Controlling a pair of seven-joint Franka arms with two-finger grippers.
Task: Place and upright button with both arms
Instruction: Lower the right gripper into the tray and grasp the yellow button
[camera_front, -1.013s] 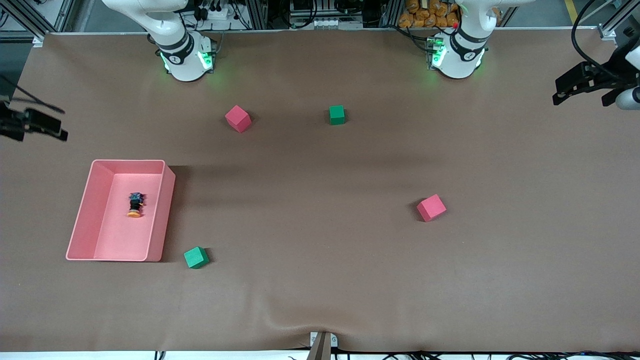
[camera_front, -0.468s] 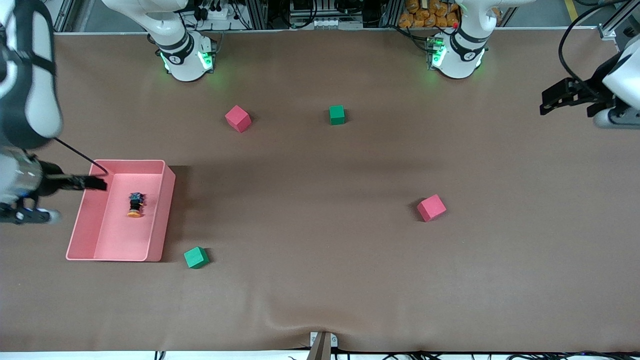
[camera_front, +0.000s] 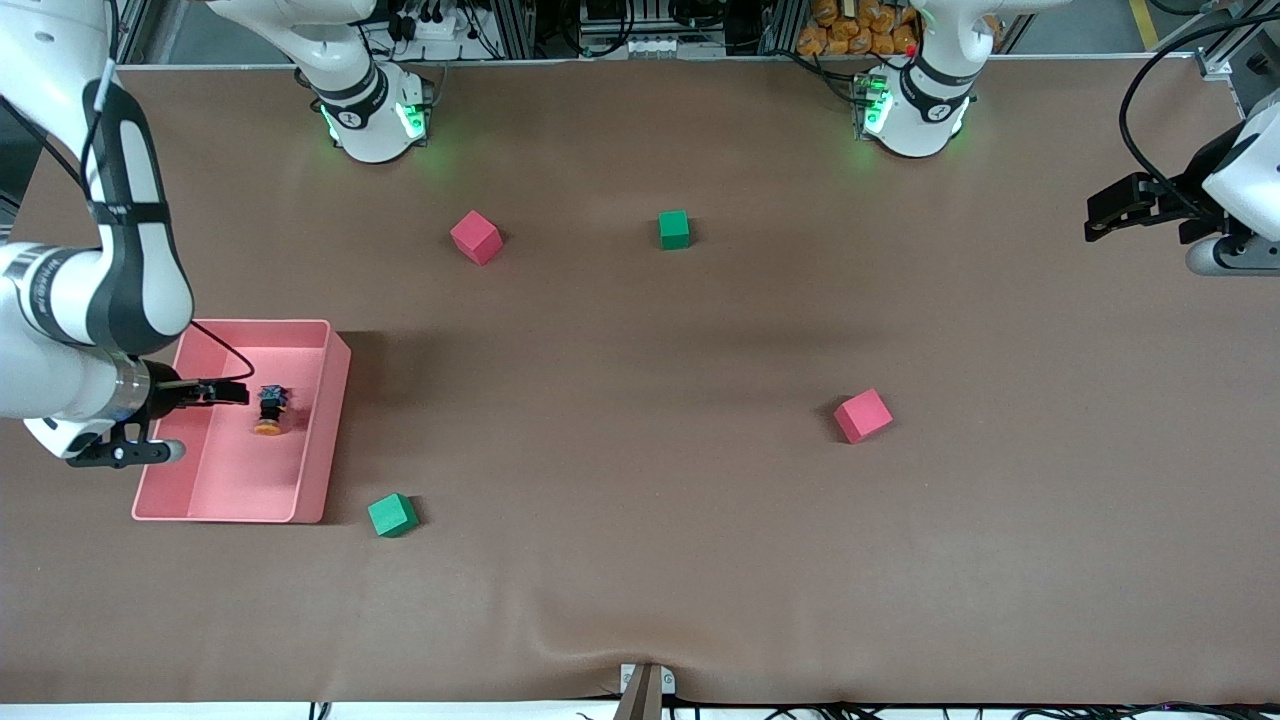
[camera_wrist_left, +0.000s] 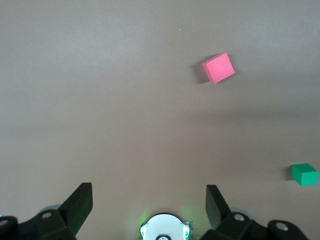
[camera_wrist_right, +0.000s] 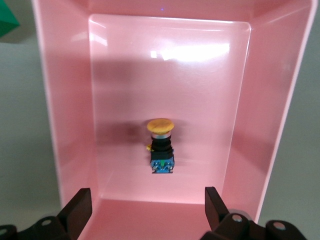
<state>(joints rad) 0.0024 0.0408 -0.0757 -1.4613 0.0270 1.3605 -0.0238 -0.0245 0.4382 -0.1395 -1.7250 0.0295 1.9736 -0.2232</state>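
The button (camera_front: 269, 411) lies on its side on the floor of a pink bin (camera_front: 325, 450) toward the right arm's end of the table. Its orange cap points toward the front camera. In the right wrist view the button (camera_wrist_right: 160, 145) shows whole, orange cap and dark body with a blue base, inside the bin (camera_wrist_right: 70, 100). My right gripper (camera_front: 228, 393) hangs open over the bin close beside the button, with nothing between its fingers. The right gripper (camera_wrist_right: 146, 202) stands apart from the button. My left gripper (camera_front: 1105, 212) waits open and empty over the left arm's end of the table; the left gripper (camera_wrist_left: 147, 197) faces bare table.
Two pink cubes (camera_front: 475, 237) (camera_front: 862, 415) and two green cubes (camera_front: 673, 229) (camera_front: 392, 515) lie scattered on the brown table. One green cube sits just outside the bin's corner nearest the front camera. The left wrist view shows a pink cube (camera_wrist_left: 218, 67) and a green cube (camera_wrist_left: 304, 174).
The right arm has swung in from the table's end and brought its open gripper over the bin beside the button. The left gripper shifted slightly. The button has not moved.
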